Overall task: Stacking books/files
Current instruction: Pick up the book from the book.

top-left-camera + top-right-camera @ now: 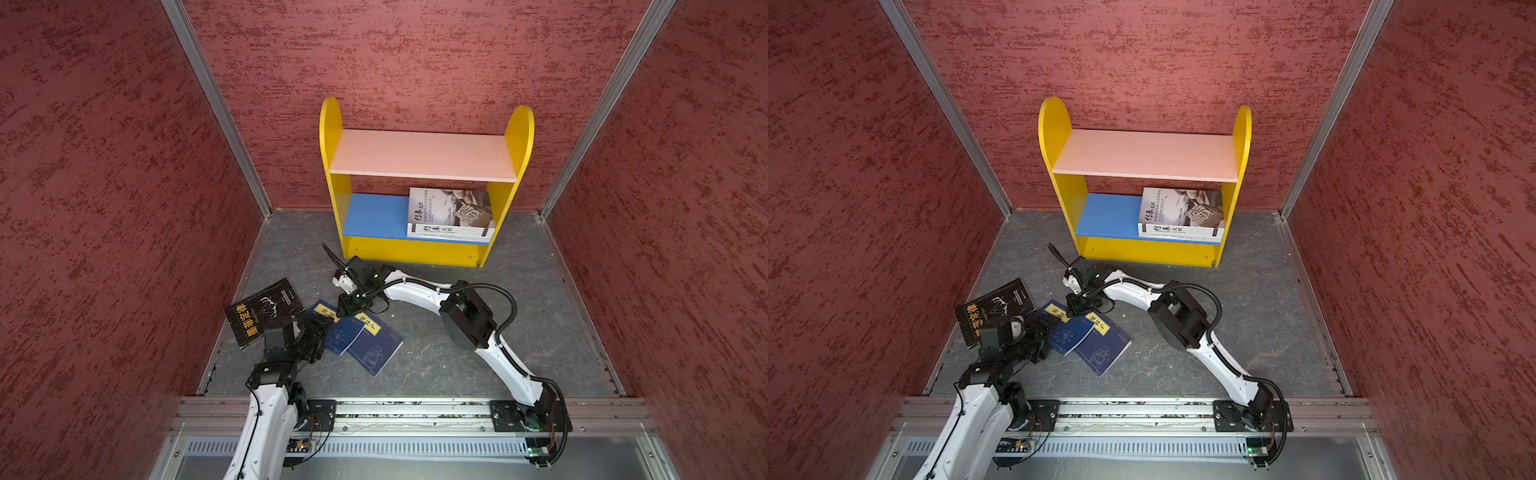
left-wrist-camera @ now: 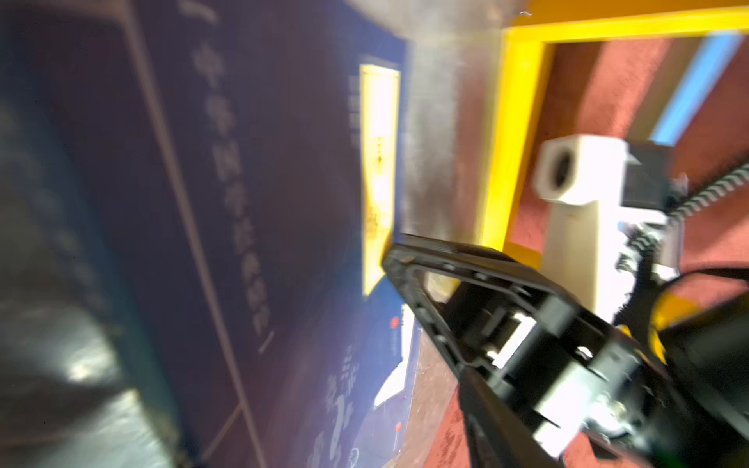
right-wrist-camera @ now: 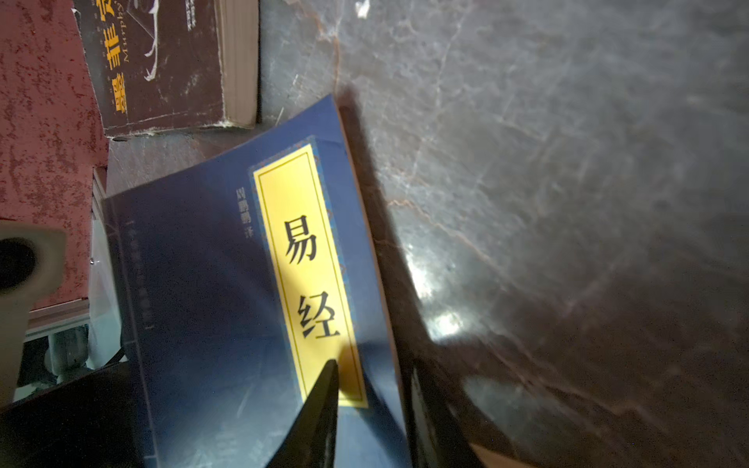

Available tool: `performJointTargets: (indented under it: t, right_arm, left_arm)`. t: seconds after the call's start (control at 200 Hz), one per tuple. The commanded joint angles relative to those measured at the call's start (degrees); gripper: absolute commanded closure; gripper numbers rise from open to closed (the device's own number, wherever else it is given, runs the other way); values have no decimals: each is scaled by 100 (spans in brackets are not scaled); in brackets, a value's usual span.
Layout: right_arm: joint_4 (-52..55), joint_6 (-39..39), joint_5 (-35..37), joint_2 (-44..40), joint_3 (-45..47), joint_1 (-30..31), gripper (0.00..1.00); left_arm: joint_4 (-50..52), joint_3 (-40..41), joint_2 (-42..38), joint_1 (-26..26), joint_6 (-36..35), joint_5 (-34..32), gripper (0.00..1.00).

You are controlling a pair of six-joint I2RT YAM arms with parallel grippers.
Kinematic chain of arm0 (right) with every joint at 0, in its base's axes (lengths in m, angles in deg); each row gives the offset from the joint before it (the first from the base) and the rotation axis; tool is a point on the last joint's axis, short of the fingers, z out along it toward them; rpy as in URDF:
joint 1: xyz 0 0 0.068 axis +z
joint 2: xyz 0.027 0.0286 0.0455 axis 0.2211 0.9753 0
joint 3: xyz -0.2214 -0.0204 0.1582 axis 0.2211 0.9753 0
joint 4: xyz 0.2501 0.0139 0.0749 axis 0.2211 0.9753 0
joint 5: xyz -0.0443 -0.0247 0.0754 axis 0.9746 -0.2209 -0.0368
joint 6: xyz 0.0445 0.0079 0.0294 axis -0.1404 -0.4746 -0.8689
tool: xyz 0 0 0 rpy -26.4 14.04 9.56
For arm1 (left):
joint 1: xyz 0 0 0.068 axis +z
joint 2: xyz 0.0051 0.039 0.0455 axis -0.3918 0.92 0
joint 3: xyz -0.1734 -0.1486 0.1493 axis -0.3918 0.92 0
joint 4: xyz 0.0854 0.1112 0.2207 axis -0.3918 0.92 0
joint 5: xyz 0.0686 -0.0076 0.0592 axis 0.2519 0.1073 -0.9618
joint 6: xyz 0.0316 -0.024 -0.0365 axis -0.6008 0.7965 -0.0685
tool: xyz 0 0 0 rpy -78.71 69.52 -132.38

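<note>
Two navy books with yellow labels overlap on the floor in both top views. The upper one (image 1: 343, 334) (image 3: 202, 283) is raised at one edge, and the lower one (image 1: 374, 353) lies flat under it. My right gripper (image 1: 351, 306) (image 3: 373, 364) is shut on the upper book's edge by its yellow label (image 3: 308, 263), with one finger on the cover. My left gripper (image 1: 316, 329) sits at that book's opposite edge. Its own jaws are hidden in the blurred left wrist view, which this book (image 2: 263, 162) fills. A black book (image 1: 266, 311) lies to the left. Two white/grey books (image 1: 451, 212) are stacked on the shelf.
A yellow shelf unit (image 1: 415, 251) stands at the back, with a blue lower board (image 1: 374, 214) and a pale top board (image 1: 419, 153). Red walls close in the grey floor (image 1: 498, 332) on three sides. A metal rail (image 1: 415, 409) runs along the front.
</note>
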Motion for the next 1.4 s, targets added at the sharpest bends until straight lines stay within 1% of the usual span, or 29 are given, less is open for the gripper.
performJointTargets:
  t: [0.0,0.1,0.286,0.346,0.466,0.566,0.596,0.611,0.686,0.721,0.751,0.842,0.887,0.947,1.092,1.182,1.252,1.393]
  right_arm:
    - [-56,11,-216,28,64,-23,70]
    - [-106,-24,-251,-19,64,-62,69]
    - [-248,-132,-345,-110,82,-146,67]
    - [-287,-159,-355,-148,97,-170,67]
    - [-436,-242,-395,-302,193,-241,62]
    - [-680,-393,-363,-569,304,-357,53]
    - [-799,-476,-348,-691,364,-403,48]
    - [-890,-528,-325,-785,421,-436,43]
    - [-1339,-751,-109,-1231,699,-568,32]
    - [-1528,-838,80,-1476,853,-630,24]
    - [-1698,-895,258,-1717,1038,-676,20]
    - [-2190,-977,644,-2446,1571,-796,11]
    - [-2305,-980,894,-2799,1798,-852,6]
    - [-2427,-966,1214,-3295,2087,-899,2]
    - [-2785,-1011,1923,-4422,2912,-1052,1]
    - [-2991,-1167,2339,-5054,3439,-1210,1]
    - [-3143,-1307,2479,-5550,3808,-1379,1]
    - [-3279,-1547,2373,-6378,4328,-1816,1]
  left_arm:
    - [-411,-26,-53,46,-28,160,41]
    - [-395,-30,7,54,-27,155,46]
    - [-389,-64,328,72,-78,126,69]
    - [-394,-102,471,66,-136,129,74]
    - [-299,-292,672,68,-293,127,85]
    - [-143,-541,707,67,-425,97,92]
    - [-100,-636,693,64,-460,96,93]
    - [-72,-681,689,70,-484,95,94]
    - [35,-943,682,64,-556,93,96]
    - [37,-1072,687,64,-623,121,96]
    - [72,-1201,695,70,-707,137,96]
    - [312,-1703,757,65,-1038,94,98]
    - [357,-1984,845,71,-1179,178,99]
    - [346,-2379,969,57,-1338,357,99]
    - [203,-3365,1416,8,-1581,913,100]
    - [57,-3986,1681,-133,-1632,1100,100]
    - [-47,-4495,1870,-347,-1665,1069,100]
    - [-330,-5302,2347,-1089,-1719,643,100]
